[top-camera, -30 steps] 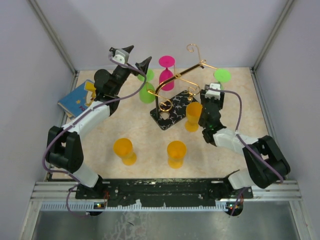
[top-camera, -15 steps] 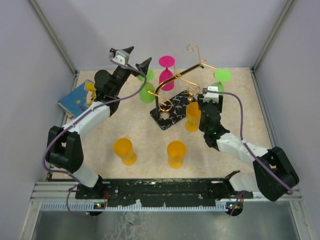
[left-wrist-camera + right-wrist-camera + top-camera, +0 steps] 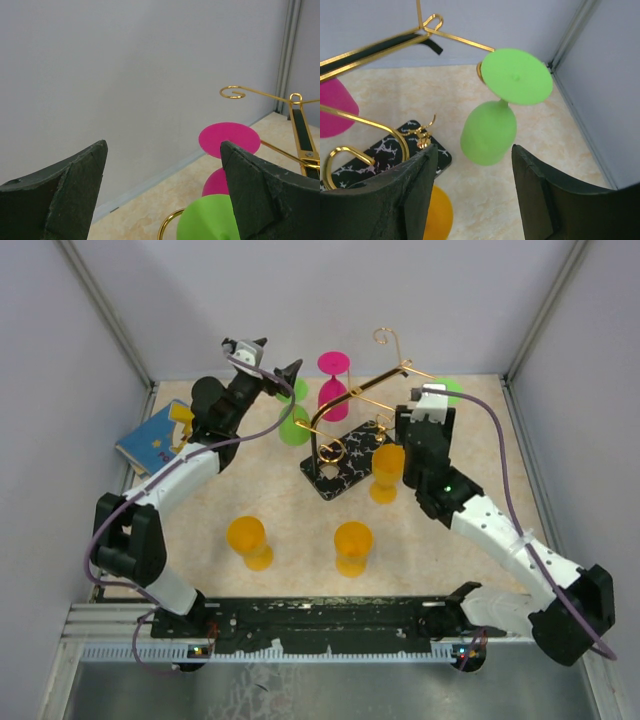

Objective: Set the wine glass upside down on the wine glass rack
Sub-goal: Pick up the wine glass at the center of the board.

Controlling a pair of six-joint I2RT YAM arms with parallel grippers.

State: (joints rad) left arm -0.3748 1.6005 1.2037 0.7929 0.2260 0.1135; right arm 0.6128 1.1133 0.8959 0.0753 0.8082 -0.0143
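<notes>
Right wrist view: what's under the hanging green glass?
Beneath the green glass only beige tabletop shows; the rack's marbled base sits off to its left. The right gripper blocks the tabletop on either side.

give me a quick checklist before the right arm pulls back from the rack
1. green glass hanging upside down from the wine glass rack: ok
2. its foot fully seated in the wire: cannot tell, it hangs tilted
3. right gripper open, not touching the green glass: ok
4. left gripper open and empty, away from the right arm: ok
5. room between the right arm and the orange glass by the rack base: not ok, they look very close
</notes>
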